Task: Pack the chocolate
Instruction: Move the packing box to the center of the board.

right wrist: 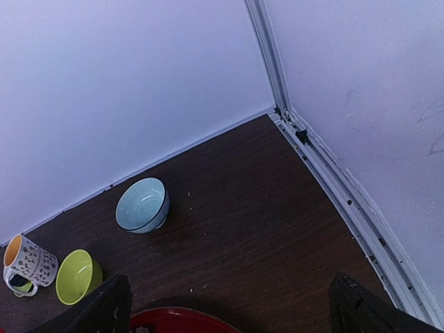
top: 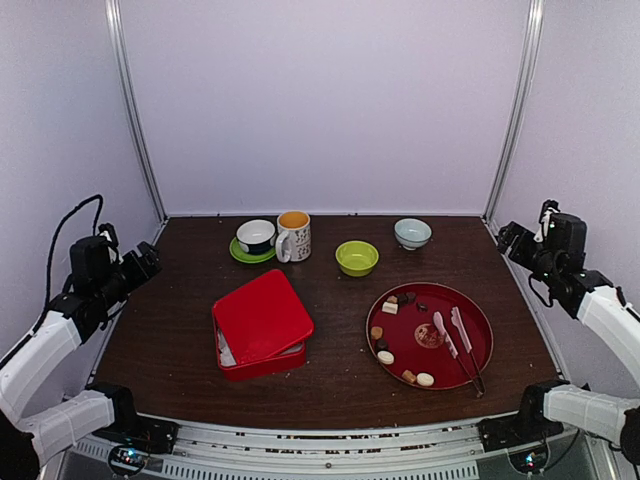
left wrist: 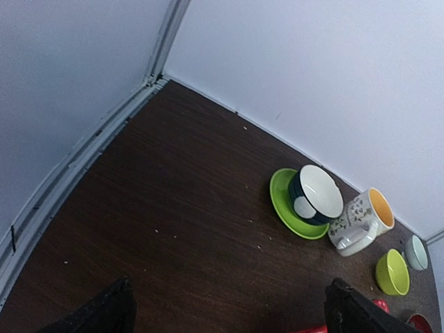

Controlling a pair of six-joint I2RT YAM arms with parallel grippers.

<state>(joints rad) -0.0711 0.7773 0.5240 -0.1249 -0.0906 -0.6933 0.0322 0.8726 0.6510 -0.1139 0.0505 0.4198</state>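
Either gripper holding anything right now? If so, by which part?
Nothing is held. The left gripper and right gripper are both open, off to the table's sides. The chocolates lie on the red plate.

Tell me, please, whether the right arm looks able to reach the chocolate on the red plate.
Probably yes: the chocolate lies uncovered on the red plate, and the right gripper, open and raised off to its right, has nothing standing between.
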